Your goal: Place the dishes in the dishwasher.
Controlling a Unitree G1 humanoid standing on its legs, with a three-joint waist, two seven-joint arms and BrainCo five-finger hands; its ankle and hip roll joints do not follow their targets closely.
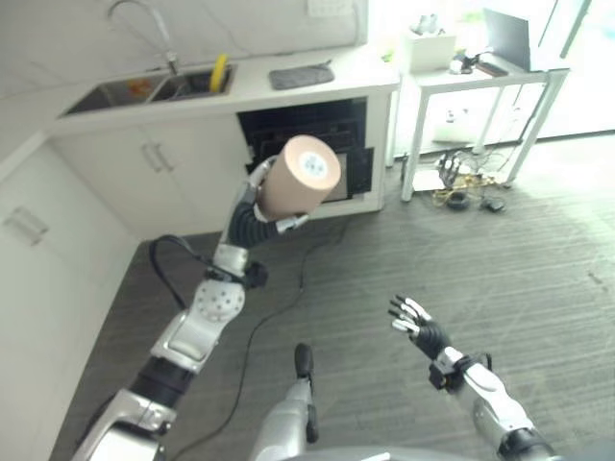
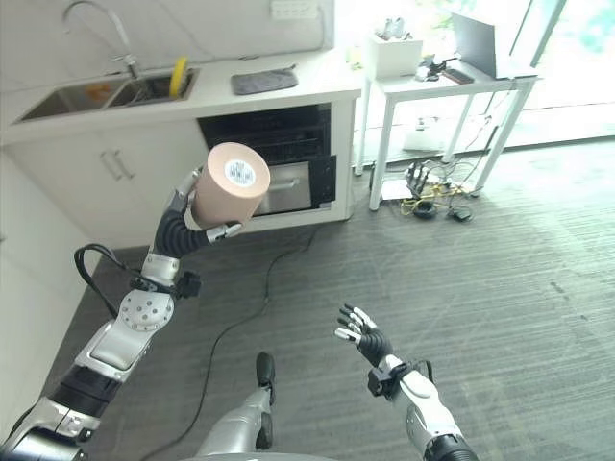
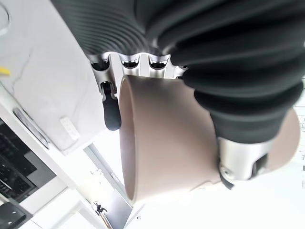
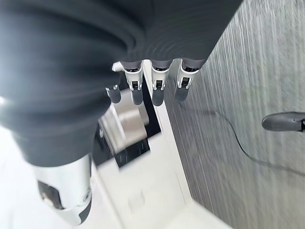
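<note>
My left hand point(image 1: 258, 197) is raised in front of the counter, fingers and thumb curled round a tan cup point(image 1: 296, 179) held upside down, its base with a round sticker facing me. In the left wrist view the same cup point(image 3: 167, 138) lies across the palm with a thumb point(image 3: 238, 164) over it. Behind the cup the dishwasher point(image 1: 317, 134) stands open under the counter, dark racks showing and a door panel point(image 2: 288, 188) hanging out. My right hand point(image 1: 415, 322) hovers low over the carpet, fingers straight and spread, holding nothing.
A white counter point(image 1: 288, 86) holds a double sink point(image 1: 144, 89) with a tap, a yellow item point(image 1: 219, 71) and a grey mat point(image 1: 301, 74). A white table point(image 1: 480, 77) with a laptop stands to the right, cables beneath. White cabinets point(image 1: 29, 230) line the left.
</note>
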